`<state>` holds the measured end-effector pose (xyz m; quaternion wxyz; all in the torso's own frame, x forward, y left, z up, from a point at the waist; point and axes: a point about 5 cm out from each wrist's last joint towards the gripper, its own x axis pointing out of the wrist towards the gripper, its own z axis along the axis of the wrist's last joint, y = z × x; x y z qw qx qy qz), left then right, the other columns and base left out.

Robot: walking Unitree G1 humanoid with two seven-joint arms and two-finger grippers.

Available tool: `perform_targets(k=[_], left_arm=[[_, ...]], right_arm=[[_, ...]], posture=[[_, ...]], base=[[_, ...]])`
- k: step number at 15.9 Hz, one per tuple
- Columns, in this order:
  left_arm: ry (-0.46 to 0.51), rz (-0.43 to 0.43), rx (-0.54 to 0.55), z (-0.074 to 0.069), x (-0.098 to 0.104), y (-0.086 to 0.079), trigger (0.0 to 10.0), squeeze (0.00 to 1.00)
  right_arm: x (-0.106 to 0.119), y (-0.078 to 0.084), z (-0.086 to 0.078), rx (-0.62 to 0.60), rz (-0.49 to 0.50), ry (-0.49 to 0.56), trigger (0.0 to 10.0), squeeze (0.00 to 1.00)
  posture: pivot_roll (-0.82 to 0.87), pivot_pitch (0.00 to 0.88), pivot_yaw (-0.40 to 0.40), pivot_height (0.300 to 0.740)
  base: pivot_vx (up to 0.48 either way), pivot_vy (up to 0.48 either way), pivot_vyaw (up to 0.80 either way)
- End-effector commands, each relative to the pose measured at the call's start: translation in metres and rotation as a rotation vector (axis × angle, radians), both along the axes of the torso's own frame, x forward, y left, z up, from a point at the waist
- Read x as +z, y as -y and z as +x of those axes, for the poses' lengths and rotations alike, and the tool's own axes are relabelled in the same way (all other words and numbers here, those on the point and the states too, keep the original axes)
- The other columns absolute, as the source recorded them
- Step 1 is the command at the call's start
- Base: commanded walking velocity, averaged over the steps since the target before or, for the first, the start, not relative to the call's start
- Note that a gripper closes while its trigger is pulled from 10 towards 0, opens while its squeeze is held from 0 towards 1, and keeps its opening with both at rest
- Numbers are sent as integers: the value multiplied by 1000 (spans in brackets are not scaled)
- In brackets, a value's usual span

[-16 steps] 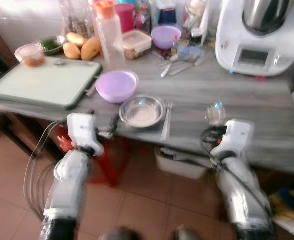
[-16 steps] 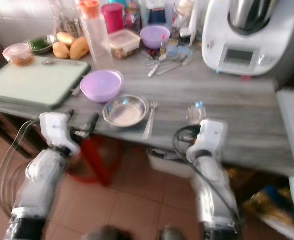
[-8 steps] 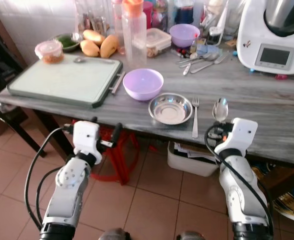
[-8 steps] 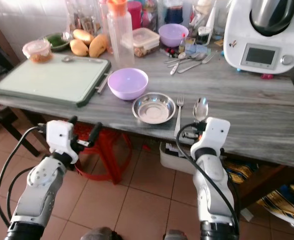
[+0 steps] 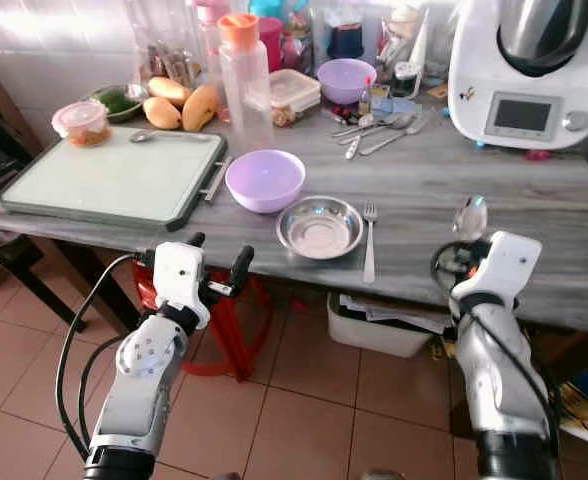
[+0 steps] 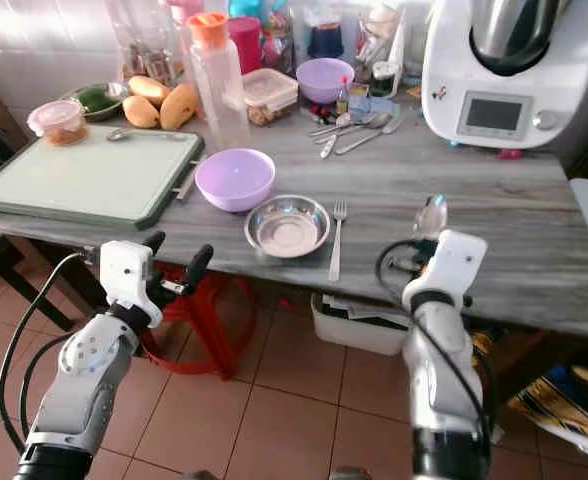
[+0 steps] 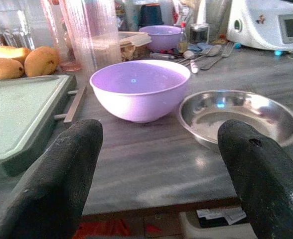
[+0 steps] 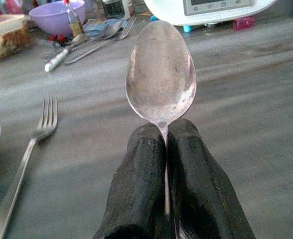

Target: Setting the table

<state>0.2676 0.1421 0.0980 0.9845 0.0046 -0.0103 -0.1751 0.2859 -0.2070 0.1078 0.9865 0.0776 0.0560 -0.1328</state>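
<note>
While my right gripper (image 8: 165, 149) pinches the spoon (image 8: 161, 74) at its neck, lower right of the frame, I judge it light, stiff, slippery; left gripper (image 7: 156, 164) hangs wide open, empty.

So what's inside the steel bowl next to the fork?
The steel bowl holds nothing visible, just reflections on its bare base. The left wrist view hides its near inner wall behind the rim.
</note>
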Motion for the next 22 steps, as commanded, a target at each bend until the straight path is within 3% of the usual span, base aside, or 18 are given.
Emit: perform_targets(k=[1,5,7,9,17,22], left_arm=[[13,0,-6,1,6,-1,10000,0],[8,8,-6,-1,6,-2,10000,0],[-2,21,0,-9,9,-9,10000,0],[-10,27,3,-13,8,-13,10000,0],[-46,54,-13,-25,10,-17,10000,0],[-115,37,-136,-34,6,-11,10000,0]], right_arm=[[4,-4,11,-13,46,19,10000,0],[4,-8,20,-4,70,10,10000,0],[1,-19,31,10,95,0,10000,0],[-3,-22,28,-5,114,-10,10000,0],[-8,-9,32,-110,157,-41,10000,0],[-1,-12,46,-104,189,-31,10000,0]], posture=[[-24,6,73,740],[-12,19,75,740],[20,50,74,740],[31,62,74,740],[55,102,87,740],[68,123,103,740]], base=[[0,0,0],[0,0,0],[0,0,0],[0,0,0],[0,0,0],[0,0,0]])
